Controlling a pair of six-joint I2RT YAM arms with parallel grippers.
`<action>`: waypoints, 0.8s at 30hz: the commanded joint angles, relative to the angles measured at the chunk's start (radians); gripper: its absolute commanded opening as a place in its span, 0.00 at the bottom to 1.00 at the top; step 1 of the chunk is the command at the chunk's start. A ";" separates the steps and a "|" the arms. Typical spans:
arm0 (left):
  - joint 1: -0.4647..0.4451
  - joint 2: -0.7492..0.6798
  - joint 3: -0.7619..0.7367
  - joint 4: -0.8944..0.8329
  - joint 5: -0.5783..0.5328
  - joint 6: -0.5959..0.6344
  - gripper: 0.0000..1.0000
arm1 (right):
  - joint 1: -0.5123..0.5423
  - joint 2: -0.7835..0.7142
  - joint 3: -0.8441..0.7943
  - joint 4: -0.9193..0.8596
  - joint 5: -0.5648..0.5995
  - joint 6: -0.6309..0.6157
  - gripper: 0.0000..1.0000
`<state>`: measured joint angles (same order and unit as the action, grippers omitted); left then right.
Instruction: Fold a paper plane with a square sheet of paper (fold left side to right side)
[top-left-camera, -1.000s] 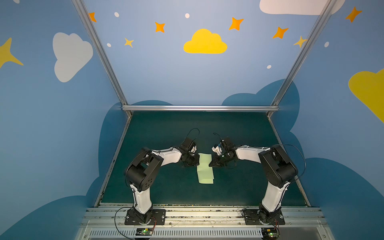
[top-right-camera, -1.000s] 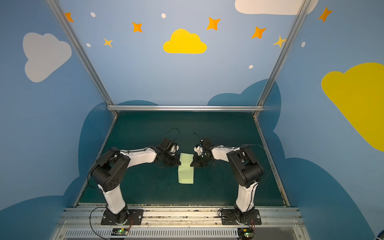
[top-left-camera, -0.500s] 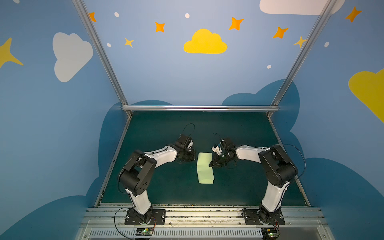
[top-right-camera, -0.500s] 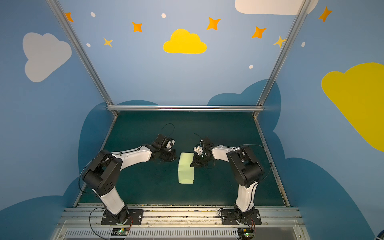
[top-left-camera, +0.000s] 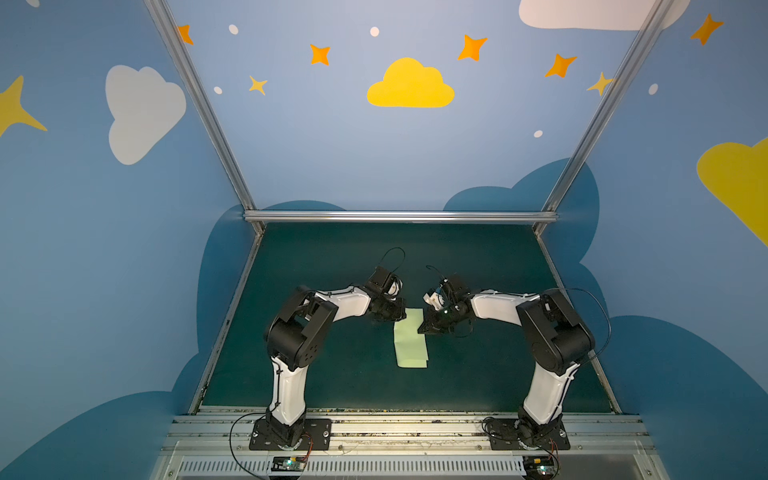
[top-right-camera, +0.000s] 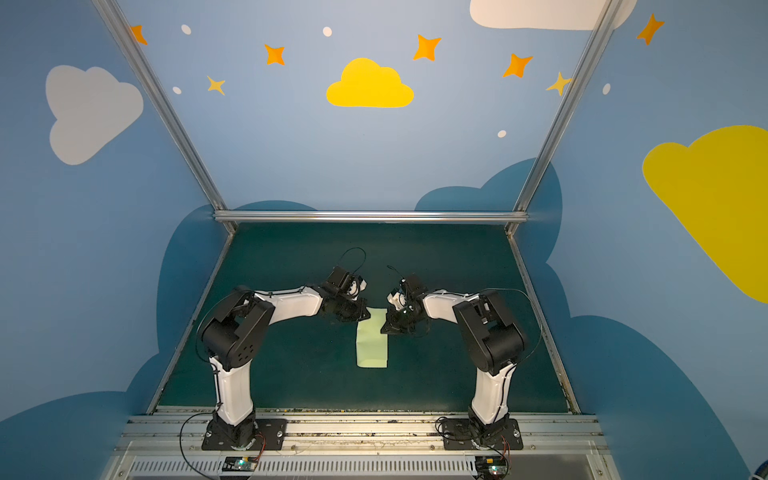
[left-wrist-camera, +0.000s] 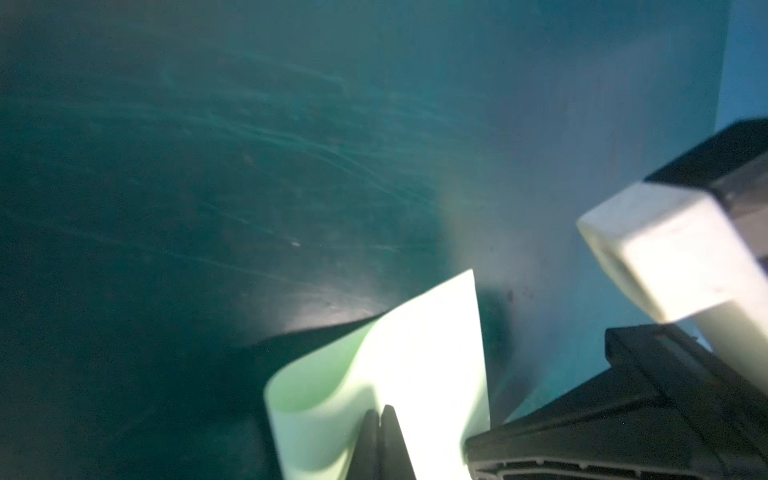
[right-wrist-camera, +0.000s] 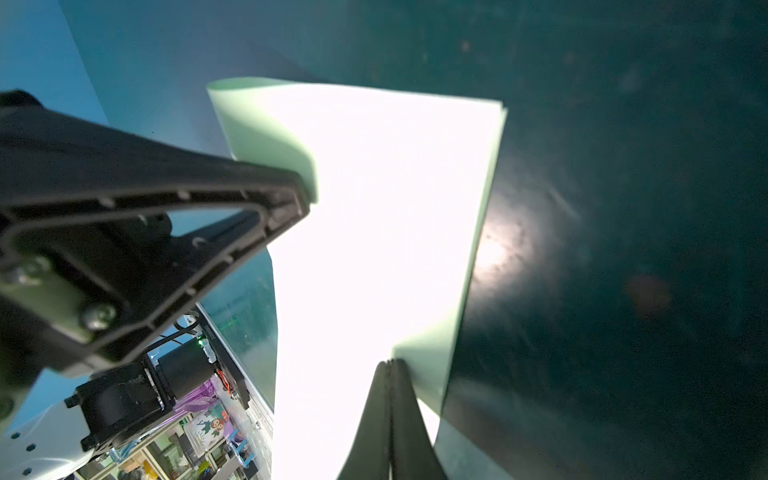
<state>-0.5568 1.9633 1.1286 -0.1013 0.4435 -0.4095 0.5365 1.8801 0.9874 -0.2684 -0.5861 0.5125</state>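
The pale green sheet of paper (top-left-camera: 410, 343) (top-right-camera: 372, 345) lies on the dark green mat, folded in two into a long rectangle. Its left fold is still a rounded loop, seen in both wrist views (left-wrist-camera: 428, 353) (right-wrist-camera: 386, 208). My left gripper (top-left-camera: 402, 316) (top-right-camera: 366, 316) (left-wrist-camera: 380, 409) is shut, its tips on the paper's far left corner beside that loop. My right gripper (top-left-camera: 419, 331) (top-right-camera: 383, 331) (right-wrist-camera: 390, 362) is shut too, with its tips resting on the top layer near the right edge. Nothing shows between either pair of fingers.
The mat (top-left-camera: 332, 374) is bounded by blue walls on three sides and a metal rail (top-left-camera: 399, 419) at the front. The two grippers stand close together over the paper's far end. The left gripper's black finger (right-wrist-camera: 249, 216) fills part of the right wrist view.
My left gripper drew back a little to the left, then came right again onto the paper's far left corner. The right arm and the paper have barely moved.
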 joint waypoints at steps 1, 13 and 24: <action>0.042 -0.002 -0.069 0.006 -0.084 -0.026 0.04 | 0.013 0.112 -0.062 -0.110 0.209 -0.018 0.00; 0.166 -0.078 -0.240 0.039 -0.111 -0.052 0.04 | 0.012 0.122 -0.061 -0.106 0.208 -0.020 0.00; -0.028 -0.417 -0.289 -0.053 -0.061 -0.114 0.04 | 0.011 0.142 -0.061 -0.103 0.218 -0.022 0.00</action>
<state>-0.5114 1.5787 0.8467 -0.1089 0.3744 -0.4900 0.5354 1.8885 0.9894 -0.2707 -0.5880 0.5076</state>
